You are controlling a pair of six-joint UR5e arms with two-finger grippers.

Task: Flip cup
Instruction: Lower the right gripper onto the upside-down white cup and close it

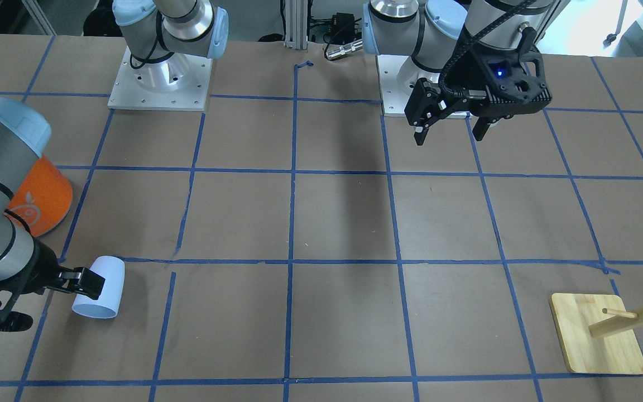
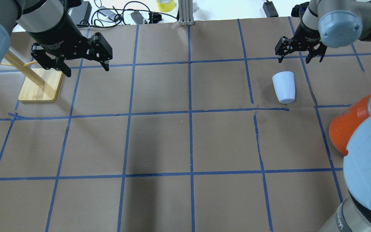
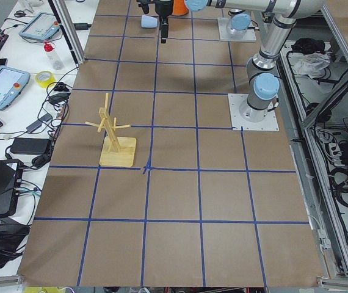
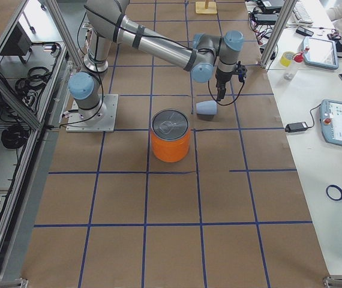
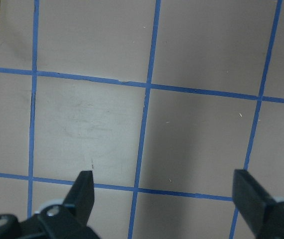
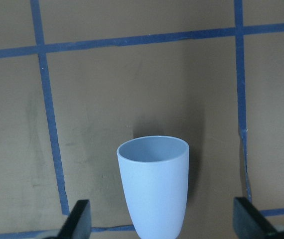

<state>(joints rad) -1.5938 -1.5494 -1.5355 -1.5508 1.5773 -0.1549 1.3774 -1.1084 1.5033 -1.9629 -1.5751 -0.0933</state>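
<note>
The pale blue-white cup [image 2: 283,87] lies on its side on the brown table, its wide mouth turned away from the robot. It also shows in the front view [image 1: 101,287], the right side view [image 4: 207,108] and the right wrist view [image 6: 154,184]. My right gripper [image 2: 294,60] hovers just above the cup, open and empty; in the right wrist view its fingers [image 6: 77,219] stand to either side of the cup. My left gripper [image 2: 84,67] is open and empty, held above the table far from the cup, and only bare table shows between its fingertips [image 5: 84,191].
A large orange can [image 2: 346,125] with a silver lid stands close to the cup, nearer the robot. A wooden peg stand [image 2: 39,87] sits on the left side by the left gripper. Blue tape lines grid the table.
</note>
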